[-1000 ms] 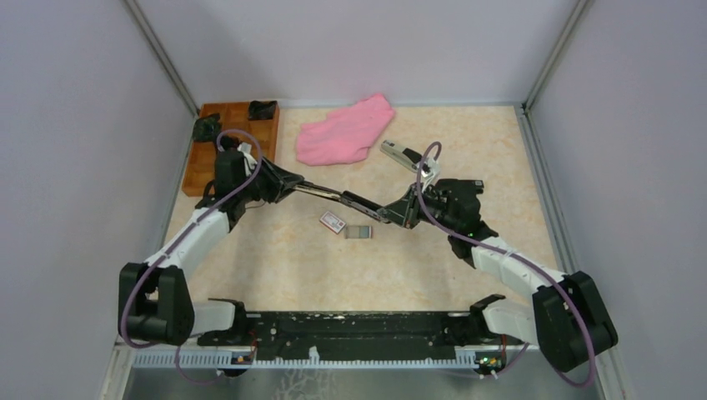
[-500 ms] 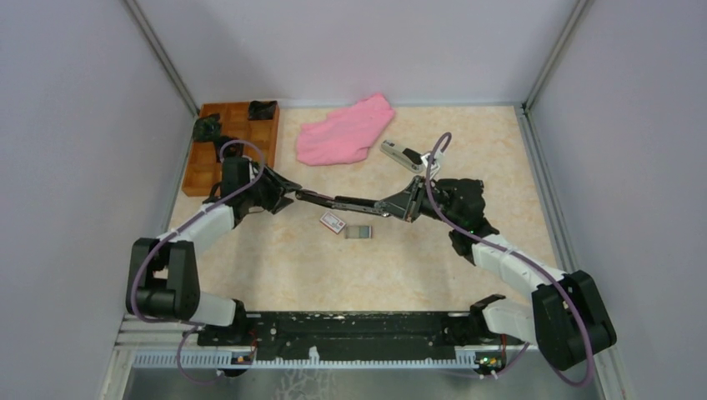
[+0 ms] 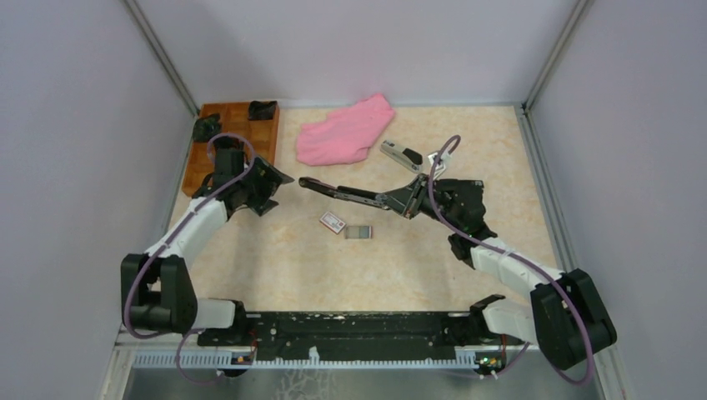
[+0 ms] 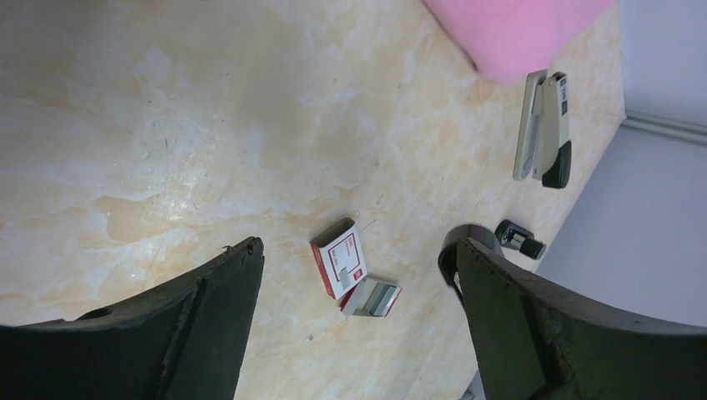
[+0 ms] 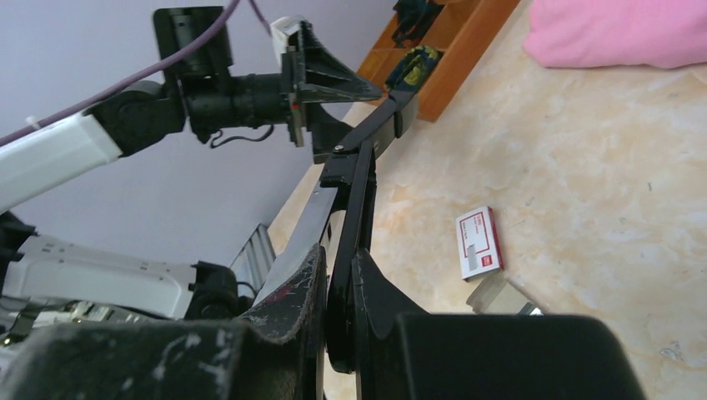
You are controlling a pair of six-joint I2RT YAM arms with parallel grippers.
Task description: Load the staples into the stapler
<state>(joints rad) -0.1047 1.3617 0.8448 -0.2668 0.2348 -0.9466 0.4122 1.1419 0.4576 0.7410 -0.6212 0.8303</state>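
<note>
Right gripper (image 3: 398,200) pinches black stapler (image 3: 342,192) by its end — staples (image 3: 360,232) lie near, unheld; left gripper (image 3: 282,193) wide, empty — farther off.

**Top external:** far, high above the table's front side, looking down on the staples (image 3: 360,232).
**Left wrist:** nearer, raised left of the staples (image 4: 373,297), tilted down at them.
**Right wrist:** low, right of the staples (image 5: 500,296), facing left.
All three views share the staples.
</note>
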